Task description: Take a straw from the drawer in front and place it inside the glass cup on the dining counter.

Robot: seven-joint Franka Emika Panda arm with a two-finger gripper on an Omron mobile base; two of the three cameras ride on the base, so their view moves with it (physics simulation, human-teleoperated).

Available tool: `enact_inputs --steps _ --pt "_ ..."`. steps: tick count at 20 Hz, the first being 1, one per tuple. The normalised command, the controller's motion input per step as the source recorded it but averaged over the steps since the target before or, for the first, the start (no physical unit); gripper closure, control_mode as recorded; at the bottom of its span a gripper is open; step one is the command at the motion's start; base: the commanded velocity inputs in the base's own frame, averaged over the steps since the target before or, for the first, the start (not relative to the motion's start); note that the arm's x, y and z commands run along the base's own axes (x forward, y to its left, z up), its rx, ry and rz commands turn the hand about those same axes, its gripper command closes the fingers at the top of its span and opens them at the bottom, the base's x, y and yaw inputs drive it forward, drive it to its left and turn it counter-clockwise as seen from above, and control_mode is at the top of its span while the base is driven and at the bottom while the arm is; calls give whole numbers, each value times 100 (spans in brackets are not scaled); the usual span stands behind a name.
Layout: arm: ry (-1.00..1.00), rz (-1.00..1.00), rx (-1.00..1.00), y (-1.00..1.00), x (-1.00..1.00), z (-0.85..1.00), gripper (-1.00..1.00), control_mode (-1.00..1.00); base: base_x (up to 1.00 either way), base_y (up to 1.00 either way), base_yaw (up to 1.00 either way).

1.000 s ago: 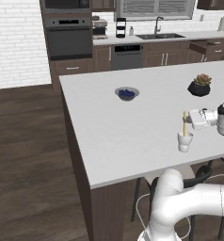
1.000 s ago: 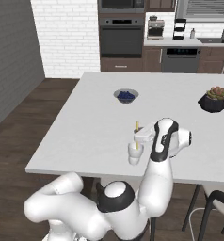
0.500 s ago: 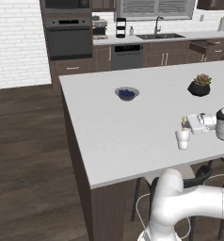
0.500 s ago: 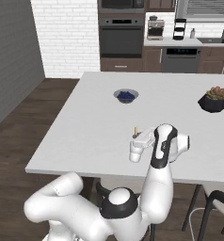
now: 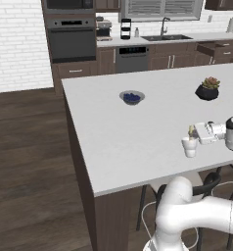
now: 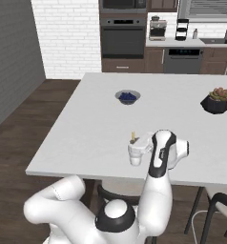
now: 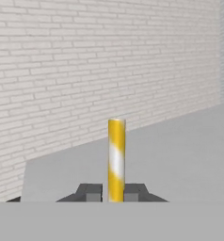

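Note:
The glass cup (image 5: 189, 146) stands upright near the front right edge of the white dining counter (image 5: 118, 132). The yellow straw (image 5: 191, 131) stands upright in it, a short end showing above the rim. My gripper (image 5: 198, 133) reaches in sideways from the right, just over the cup, and is slightly open around the straw. From the other side, the cup (image 6: 135, 155), the straw's tip (image 6: 132, 137) and the gripper (image 6: 142, 144) line up the same way. In the hand view the straw (image 7: 116, 157) is loose between the two fingertips (image 7: 90, 192). A dark drawer (image 5: 211, 48) stands pulled out at the far right.
A small bowl with blue filling (image 5: 132, 97) sits mid-counter, and a dark plant pot (image 5: 207, 90) sits at the far right. Stools (image 6: 220, 209) stand under the counter's near edge. An oven (image 5: 72, 41), a dishwasher and a sink line the back wall.
My gripper has come down with the straw. The straw, which stood tall above the cup, has sunk into it until just a short end shows.

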Motion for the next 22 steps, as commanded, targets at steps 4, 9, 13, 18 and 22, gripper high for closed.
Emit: enact_inputs --steps 4,9,13,18,22 --pt "1 -2 0 2 -13 0 100 -100 0 0 0" --pt "1 0 0 -4 -9 0 100 -100 0 0 0" --pt "2 0 0 -17 0 0 100 -100 0 0 0" --pt "2 0 0 -7 0 -1 100 -100 0 0 0" --pt "0 0 0 0 0 0 -100 -100 0 0 0"
